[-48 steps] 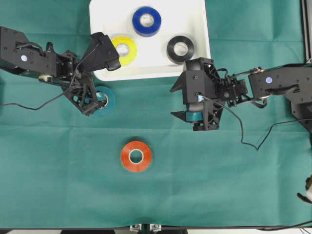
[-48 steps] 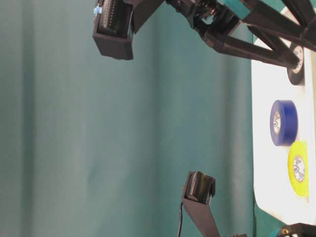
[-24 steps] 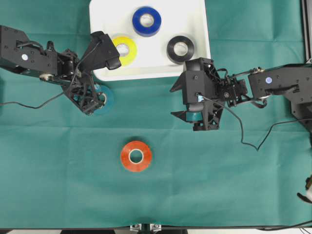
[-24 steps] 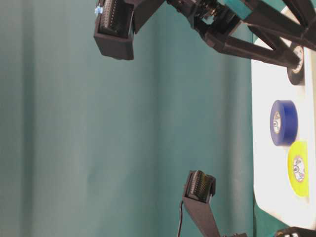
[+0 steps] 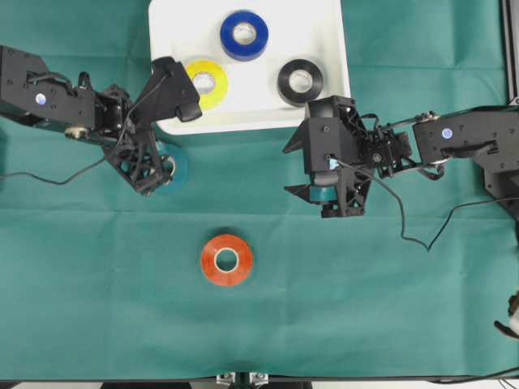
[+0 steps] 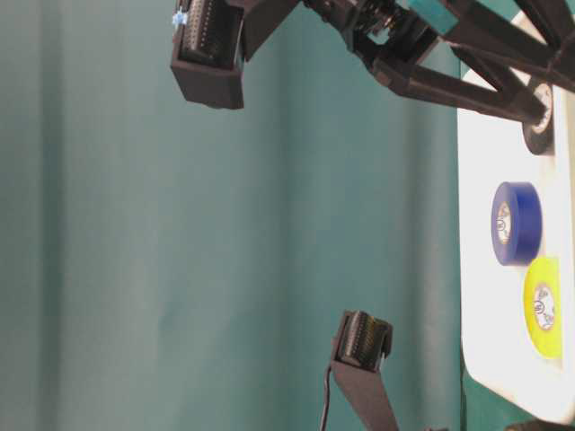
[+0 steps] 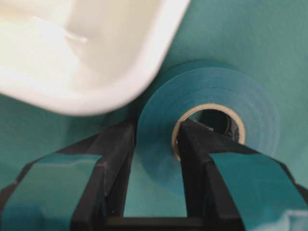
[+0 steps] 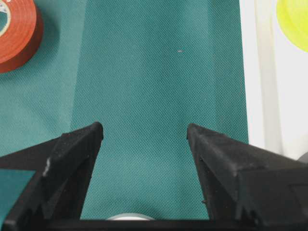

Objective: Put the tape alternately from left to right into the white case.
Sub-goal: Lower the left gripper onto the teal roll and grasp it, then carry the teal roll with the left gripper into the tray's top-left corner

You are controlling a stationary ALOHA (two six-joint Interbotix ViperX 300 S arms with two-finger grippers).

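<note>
Three rolls in white case (image 5: 324, 49); left gripper (image 7: 155, 144) clamped on teal tape (image 7: 211, 120) wall beside case corner. Next: lift over rim. Right gripper (image 8: 144, 137) spread, empty.

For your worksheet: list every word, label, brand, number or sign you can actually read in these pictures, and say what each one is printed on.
None can be read.
Yellow roll: dark print on the pale core, too blurred to read.
Blue roll: marks on the core, too small to read.
Teal roll: dark marks inside the core, unreadable.
White case: no print visible.
</note>
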